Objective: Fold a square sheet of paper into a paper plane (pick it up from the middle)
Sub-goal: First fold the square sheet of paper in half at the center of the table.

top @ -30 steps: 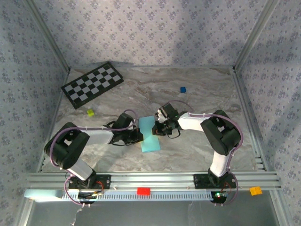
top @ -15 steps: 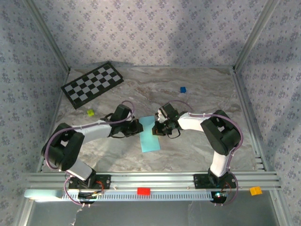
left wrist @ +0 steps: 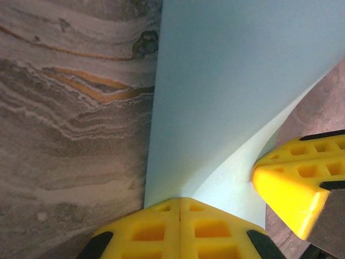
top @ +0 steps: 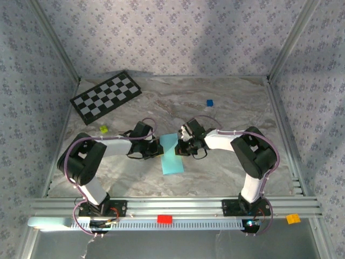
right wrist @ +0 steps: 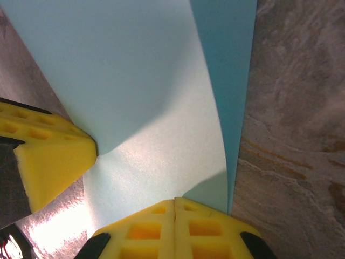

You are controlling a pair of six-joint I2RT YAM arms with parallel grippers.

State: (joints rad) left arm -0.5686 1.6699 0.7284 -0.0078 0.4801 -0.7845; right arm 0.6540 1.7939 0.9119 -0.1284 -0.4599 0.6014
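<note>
Sky-blue and thin, the square sheet of paper (top: 172,155) lies near the middle of the marble-patterned table (top: 242,108), between the two arms. From above it reads as a narrow rectangle rather than a square, so we judge that at least one lengthwise fold is already in it.

In the wrist views the fold is not flat. A paler upper layer bows up off the layer beneath, and a darker strip of the lower layer shows along one long edge.

The left gripper (left wrist: 180,208) has its yellow fingers pressed together, with the tips at the paper's edge where the raised layer meets the lower one. The right gripper (right wrist: 174,210) is closed the same way at the opposite edge, so the two sets of tips face each other across the strip. We cannot tell whether either pair pinches a layer or only bears down on it.

We see no pointed nose, no slanted corner folds and no wings, so we place the work early: first fold made, crease not yet pressed flat. By our reckoning the corner folds, the centre crease and the wing folds are all left to do. The checkerboard (top: 106,96) and the tiny dark-blue cube (top: 209,102) sit well apart from the paper.
</note>
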